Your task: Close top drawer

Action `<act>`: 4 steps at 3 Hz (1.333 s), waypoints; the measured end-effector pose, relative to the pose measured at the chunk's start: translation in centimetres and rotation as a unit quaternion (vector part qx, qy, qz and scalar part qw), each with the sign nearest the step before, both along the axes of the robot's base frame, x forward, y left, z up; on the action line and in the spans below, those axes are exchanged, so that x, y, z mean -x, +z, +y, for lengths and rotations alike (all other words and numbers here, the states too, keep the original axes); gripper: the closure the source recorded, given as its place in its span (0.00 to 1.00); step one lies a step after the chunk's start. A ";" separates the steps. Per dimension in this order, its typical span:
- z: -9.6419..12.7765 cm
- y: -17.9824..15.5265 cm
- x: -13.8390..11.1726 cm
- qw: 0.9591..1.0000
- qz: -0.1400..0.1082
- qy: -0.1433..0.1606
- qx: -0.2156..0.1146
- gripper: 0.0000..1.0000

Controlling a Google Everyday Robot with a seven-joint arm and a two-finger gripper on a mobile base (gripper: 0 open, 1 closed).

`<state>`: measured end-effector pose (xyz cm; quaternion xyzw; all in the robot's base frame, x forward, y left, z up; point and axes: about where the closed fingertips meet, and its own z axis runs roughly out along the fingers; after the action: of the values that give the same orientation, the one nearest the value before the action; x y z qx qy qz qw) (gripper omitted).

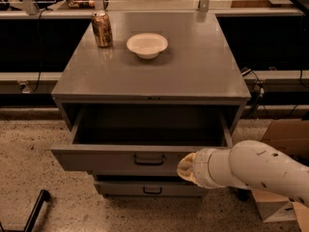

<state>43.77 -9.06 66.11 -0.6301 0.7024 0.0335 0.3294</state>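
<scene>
1. Top drawer (111,161) sits lower-middle of the frame, under the cabinet top (193,76). It's open partway, with its front sticking out past the lower drawer (120,189). Inside is plain grey, nothing in it afaict.
2. Gripper (186,167) is lower centre-right, up against the drawer front, just right of the black handle (149,159). Imo it's placed to push. Closing isn't done, and there's a fair bit of travel left before it's flush.
3. Can't tell if the gripper's spread or pressed together bc the tip faces away from the cam.
4. Arm (256,170) is cut off at the right edge. Can (102,28) and bowl (147,45) sit on top, upper left.
</scene>
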 end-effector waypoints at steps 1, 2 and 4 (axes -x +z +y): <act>-0.1 0.2 -1.3 1.000 -0.016 -0.006 0.008 1.00; -0.5 0.3 -4.0 0.999 -0.047 -0.024 0.011 1.00; -1.3 1.9 -11.2 0.992 -0.114 -0.051 0.009 1.00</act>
<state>55.02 -10.33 68.01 -0.5962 0.6918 -0.0617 0.4027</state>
